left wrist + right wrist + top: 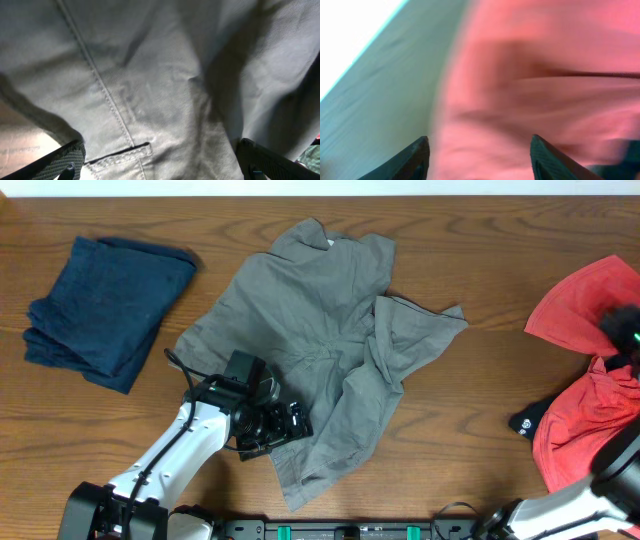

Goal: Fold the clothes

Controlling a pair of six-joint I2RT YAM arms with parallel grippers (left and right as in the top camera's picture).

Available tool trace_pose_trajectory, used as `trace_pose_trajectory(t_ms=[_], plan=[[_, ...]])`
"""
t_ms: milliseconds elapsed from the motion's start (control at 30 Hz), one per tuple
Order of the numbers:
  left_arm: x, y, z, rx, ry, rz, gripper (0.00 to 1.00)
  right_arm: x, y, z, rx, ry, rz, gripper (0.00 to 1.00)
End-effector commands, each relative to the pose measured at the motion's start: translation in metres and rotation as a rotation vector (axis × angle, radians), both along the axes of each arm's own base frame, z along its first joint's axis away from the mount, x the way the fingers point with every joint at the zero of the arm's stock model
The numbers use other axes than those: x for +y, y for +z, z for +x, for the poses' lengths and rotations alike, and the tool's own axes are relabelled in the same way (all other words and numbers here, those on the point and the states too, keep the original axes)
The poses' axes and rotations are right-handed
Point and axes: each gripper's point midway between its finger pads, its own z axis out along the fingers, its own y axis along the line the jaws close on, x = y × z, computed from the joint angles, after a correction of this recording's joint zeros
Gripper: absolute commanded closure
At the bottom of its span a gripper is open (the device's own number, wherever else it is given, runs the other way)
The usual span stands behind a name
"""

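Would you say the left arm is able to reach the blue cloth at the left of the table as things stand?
Probably yes. The left arm sits over the grey garment, its jaws open, and only bare table lies between it and the blue cloth.

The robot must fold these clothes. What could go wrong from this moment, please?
1. The gray garment lies crumpled, with one part doubled over. The open left gripper, low over its near edge, may pinch several layers and fold the wrinkles in.
2. The red garment is bunched beside a small black item; the right gripper could drag both together.
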Motion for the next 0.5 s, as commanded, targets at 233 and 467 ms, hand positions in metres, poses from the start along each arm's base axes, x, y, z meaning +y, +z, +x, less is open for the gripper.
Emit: trace_pose_trajectory(t_ms=[233,467], plan=[[0.006,-0.004,-0.011,0.045,-0.005,0.036,0.02,0.179,-0.009,0.006,0.175,0.459,0.058,0.33],[0.011,-0.008,0.011,-0.056,0.005,0.081,0.02,0.256,-0.045,-0.007,0.327,0.63,0.024,0.39]])
